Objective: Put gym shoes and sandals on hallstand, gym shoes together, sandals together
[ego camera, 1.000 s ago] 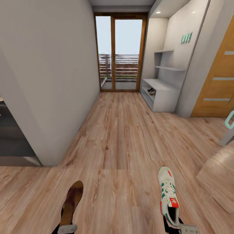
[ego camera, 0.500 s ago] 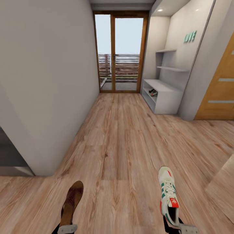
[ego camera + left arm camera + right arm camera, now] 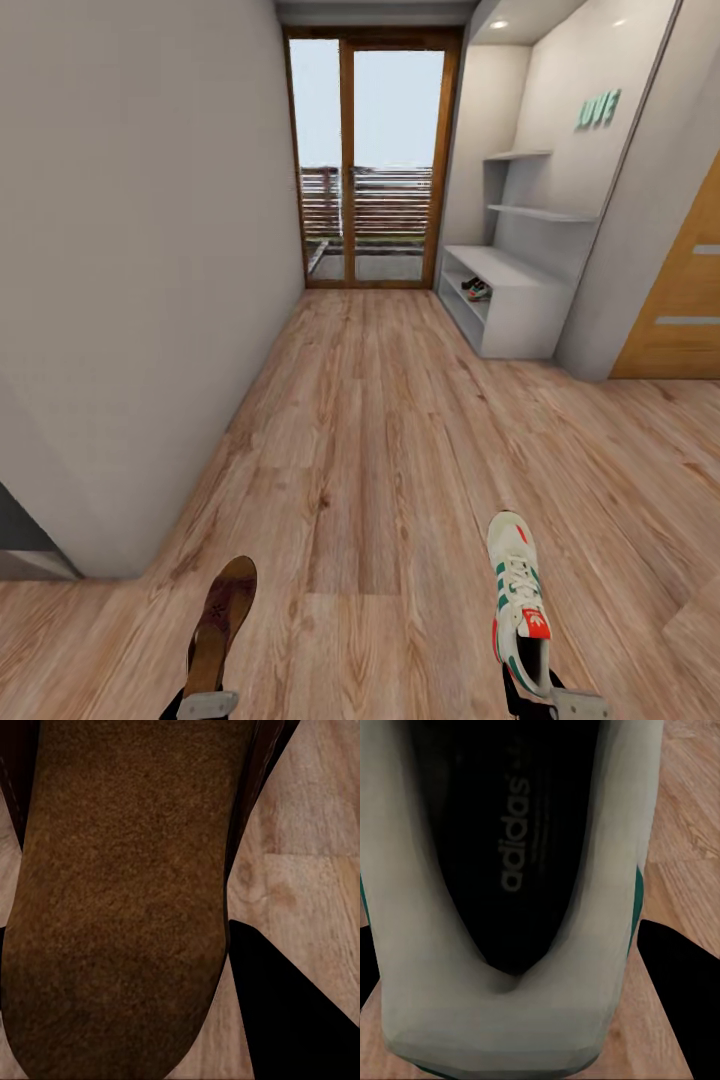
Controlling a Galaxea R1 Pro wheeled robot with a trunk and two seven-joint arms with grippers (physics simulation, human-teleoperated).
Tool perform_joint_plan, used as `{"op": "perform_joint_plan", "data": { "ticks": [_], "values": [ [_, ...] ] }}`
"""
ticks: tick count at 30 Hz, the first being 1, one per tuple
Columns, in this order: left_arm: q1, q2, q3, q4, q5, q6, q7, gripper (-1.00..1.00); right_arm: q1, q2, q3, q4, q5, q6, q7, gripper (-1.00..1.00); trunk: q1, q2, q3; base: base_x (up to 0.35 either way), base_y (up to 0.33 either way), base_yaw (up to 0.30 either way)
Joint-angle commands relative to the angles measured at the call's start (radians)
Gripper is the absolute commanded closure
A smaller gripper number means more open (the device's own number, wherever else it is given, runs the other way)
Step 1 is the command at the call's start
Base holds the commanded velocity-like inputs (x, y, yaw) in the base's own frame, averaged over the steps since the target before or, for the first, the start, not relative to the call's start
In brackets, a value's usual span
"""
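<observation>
At the near edge of the head view, the left end effector (image 3: 207,703) grips the heel end of a brown sandal (image 3: 222,622), which extends forward from it, toe pointing away from the robot, above the corridor floor (image 3: 380,440). In the left wrist view the sandal's (image 3: 124,900) footbed lies directly ahead of the camera, with dark finger shapes at either side; the fingers are pressed against the sandal's heel. The right end effector (image 3: 560,705) likewise grips the heel of a white gym shoe (image 3: 520,600) with green stripes and a red-orange tongue tab, toe forward, held level with the sandal and well apart from it. The right wrist view looks into the gym shoe's (image 3: 510,945) dark opening over its pale heel collar, with printed lettering on the insole. Farther along the corridor, on the right side, the hallstand (image 3: 515,300) stands against the wall with two stepped shelves above it. A second gym shoe (image 3: 478,290) lies on its open shelf row. Glass doors (image 3: 370,160) close the far end.
</observation>
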Motion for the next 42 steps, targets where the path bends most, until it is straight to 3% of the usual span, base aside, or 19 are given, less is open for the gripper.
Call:
{"op": "perform_joint_plan", "data": {
  "ticks": [1,42],
  "values": [
    [-0.001,0.000,0.006,0.001,-0.013,-0.003,0.003,1.00,-0.001,0.000,-0.009,0.001,0.007,-0.003,0.004,1.00,0.000,0.000,-0.001,0.337,0.000,0.000],
    [-0.001,-0.002,0.006,0.002,-0.013,-0.004,0.003,1.00,-0.001,-0.002,-0.009,0.001,0.007,-0.003,0.004,1.00,0.000,0.000,-0.001,0.337,0.000,0.000]
  ]
}}
